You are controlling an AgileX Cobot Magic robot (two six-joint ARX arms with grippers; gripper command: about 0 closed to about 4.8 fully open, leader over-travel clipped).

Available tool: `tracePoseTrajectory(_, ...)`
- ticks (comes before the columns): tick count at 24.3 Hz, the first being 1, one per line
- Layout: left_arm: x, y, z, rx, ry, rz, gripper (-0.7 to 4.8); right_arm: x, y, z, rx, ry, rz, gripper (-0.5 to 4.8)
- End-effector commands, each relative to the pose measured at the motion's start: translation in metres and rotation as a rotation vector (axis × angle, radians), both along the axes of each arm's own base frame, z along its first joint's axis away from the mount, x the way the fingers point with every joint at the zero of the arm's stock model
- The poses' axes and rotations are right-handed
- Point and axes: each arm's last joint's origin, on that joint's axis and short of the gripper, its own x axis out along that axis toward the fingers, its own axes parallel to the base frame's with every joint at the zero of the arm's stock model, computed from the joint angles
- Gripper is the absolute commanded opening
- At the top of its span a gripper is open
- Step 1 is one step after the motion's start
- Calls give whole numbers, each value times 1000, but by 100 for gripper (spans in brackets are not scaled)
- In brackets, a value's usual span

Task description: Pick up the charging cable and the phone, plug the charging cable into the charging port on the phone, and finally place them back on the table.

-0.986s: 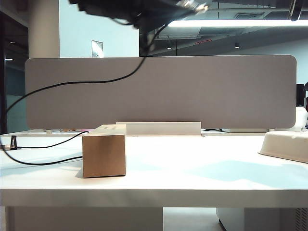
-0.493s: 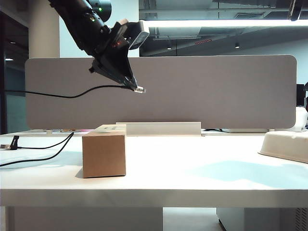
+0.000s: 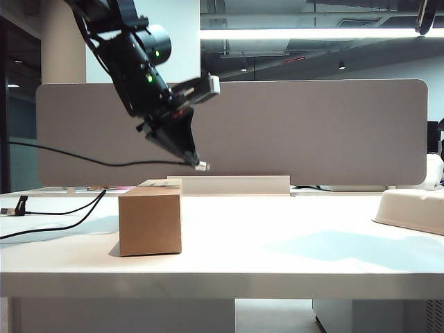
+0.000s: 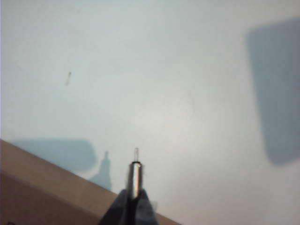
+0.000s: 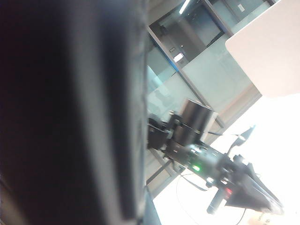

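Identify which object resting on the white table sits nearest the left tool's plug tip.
The brown cardboard box, just below the left tool; the white tray lies far right.

a brown cardboard box [image 3: 150,223] stands upright at the left. a white tray [image 3: 413,209] sits at the far right edge. a low white block [image 3: 236,184] lies along the back.

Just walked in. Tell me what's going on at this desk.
The left pincer is shut on the charging cable, holding it just behind the silver plug in the air above the cardboard box. The rest of the cord trails off to the left and loops over the white table. The right pincer is out of the exterior view; its wrist camera is mostly filled by a big dark blurred surface close to the lens, so I cannot tell what it holds. A white tray sits at the right.
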Motion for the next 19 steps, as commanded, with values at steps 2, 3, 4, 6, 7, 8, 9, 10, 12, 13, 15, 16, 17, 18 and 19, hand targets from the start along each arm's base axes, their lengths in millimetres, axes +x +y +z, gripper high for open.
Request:
tracePoseTrajectory(2, 5, -2, -12, 41, 6, 11, -6, -2, 0, 5, -11, -47, 10, -5)
tracePoseTrajectory(3, 5, -1, -13, 41, 6, 12, -6, -2, 0, 5, -11, -47, 10, -5)
tracePoseTrajectory(4, 6, -1, -12, 43, -1, 13, -6, -2, 0, 5, -11, -47, 10, -5)
tracePoseTrajectory(6, 7, 0, -12, 78, -24, 27, -6, -2, 0, 5, -11, -47, 10, -5)
tracePoseTrajectory(7, 6, 0, -13, 102, -23, 37, -6, -2, 0, 5, -11, -46, 10, -5)
tracePoseTrajectory(8, 6, 1, -13, 108, -21, 39, -6, -2, 0, 5, -11, -46, 10, -5)
tracePoseTrajectory(9, 6, 1, -14, 116, -24, 35, -6, -2, 0, 5, -11, -47, 10, -5)
tracePoseTrajectory(10, 6, 1, -14, 116, -24, 35, -6, -2, 0, 5, -11, -46, 10, -5)
tracePoseTrajectory(12, 6, 1, -14, 118, -25, 37, -6, -2, 0, 5, -11, -47, 10, -5)
tracePoseTrajectory(13, 6, 1, -14, 118, -25, 37, -5, -2, 0, 5, -11, -47, 10, -5)
tracePoseTrajectory(15, 6, 1, -14, 118, -25, 37, -5, -2, 0, 5, -11, -46, 10, -5)
tracePoseTrajectory(16, 6, 1, -14, 118, -25, 37, -4, -2, 0, 5, -11, -46, 10, -5)
tracePoseTrajectory(17, 6, 1, -14, 118, -26, 37, -1, -2, 0, 5, -11, -46, 10, -5)
tracePoseTrajectory(18, 6, 1, -13, 117, -27, 37, 0, -2, 0, 5, -11, -46, 10, -5)
tracePoseTrajectory(19, 6, 1, -13, 116, -27, 38, 10, -2, 0, 5, -11, -46, 10, -5)
